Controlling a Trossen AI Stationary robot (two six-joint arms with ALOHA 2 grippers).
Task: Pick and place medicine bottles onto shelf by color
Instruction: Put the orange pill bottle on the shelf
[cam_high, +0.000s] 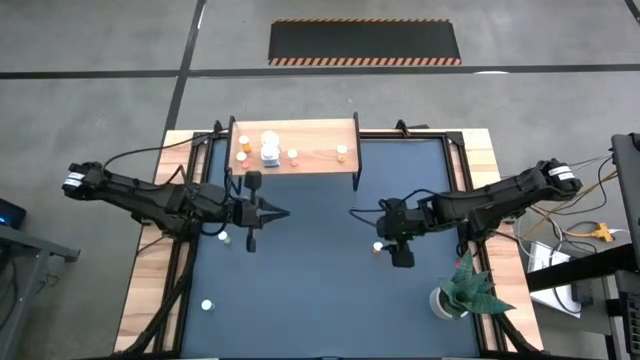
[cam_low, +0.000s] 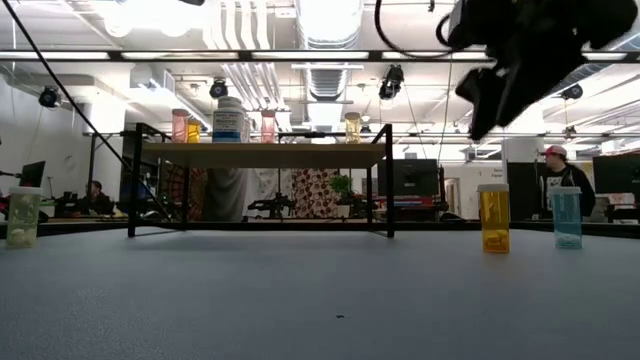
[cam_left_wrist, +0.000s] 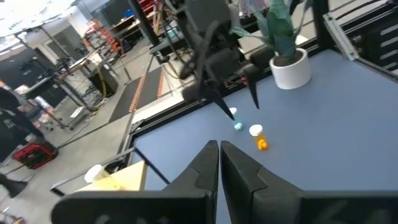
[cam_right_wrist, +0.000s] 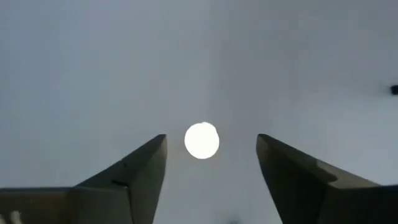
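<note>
High view, left to right. A small white-capped bottle (cam_high: 207, 305) stands alone on the dark mat of the desk (cam_high: 320, 300) near its left front corner. The left arm reaches in from the left edge; the left end effector (cam_high: 283, 212) hangs over the mat just in front of the shelf, its two dark fingers (cam_left_wrist: 205, 168) pressed together with nothing between them. Another white-capped bottle (cam_high: 224, 237) stands on the mat just beside that arm's wrist.

The light wooden rectangular shelf (cam_high: 310, 130) on thin black legs stands at the far edge of the mat. Its board carries a cluster of white-capped medicine bottles (cam_high: 268, 148) towards its left end, among them a larger white one, and a further small orange-bodied bottle (cam_high: 341, 153) towards its right end; the low view shows these as a row of orange, white and yellowish bodies on top of the board.

The right arm enters from the right edge. The right end effector (cam_high: 356, 213) hovers over the mat with its fingers (cam_right_wrist: 140, 168) spread wide apart, holding nothing. The right wrist view looks down on a round white cap (cam_right_wrist: 201, 140) lying between the fingers, apart from both; this is probably the orange-bodied, white-capped bottle (cam_high: 378, 246) that stands upright on the mat just beside that arm. In the low view a blue-tinted bottle (cam_low: 566, 217) stands near it.

A white pot with a green plant (cam_high: 455, 296) stands at the right front of the mat.
</note>
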